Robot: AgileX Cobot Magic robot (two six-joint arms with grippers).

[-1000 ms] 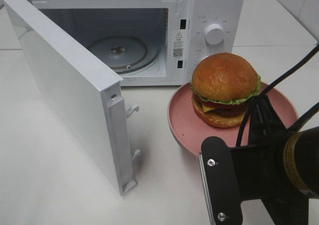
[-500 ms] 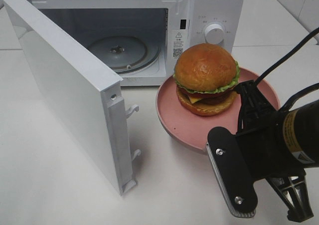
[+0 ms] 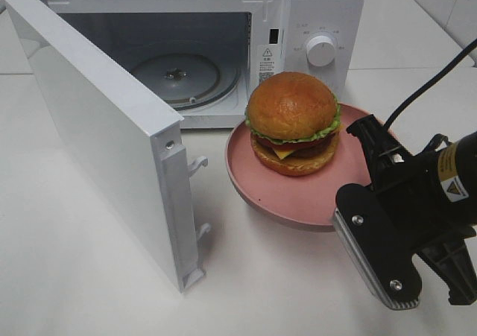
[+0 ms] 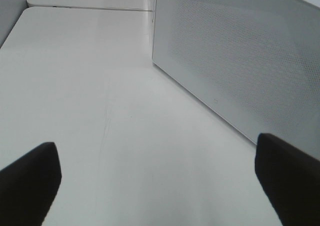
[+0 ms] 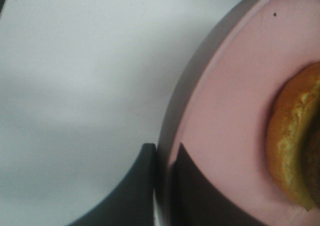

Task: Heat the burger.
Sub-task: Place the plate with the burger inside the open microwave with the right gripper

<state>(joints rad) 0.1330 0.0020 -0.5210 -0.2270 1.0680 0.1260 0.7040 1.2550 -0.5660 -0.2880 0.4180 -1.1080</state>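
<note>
1. Microwave: door open, cavity free.
2. Pink plate: rigid, probably light. The rim is the hold point, and the right gripper is clenched on it.
3. Burger: sits on the plate. Soft and stacked, it may slide, so keep it level.
4. Left gripper: spread wide, empty.
5. Change: plate and burger are nearer the microwave opening than a second ago.

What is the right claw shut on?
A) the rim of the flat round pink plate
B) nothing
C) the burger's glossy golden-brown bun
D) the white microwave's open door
A: the right claw pinches the flat round pink plate at its rim, while the golden-brown burger on it goes untouched.
</note>
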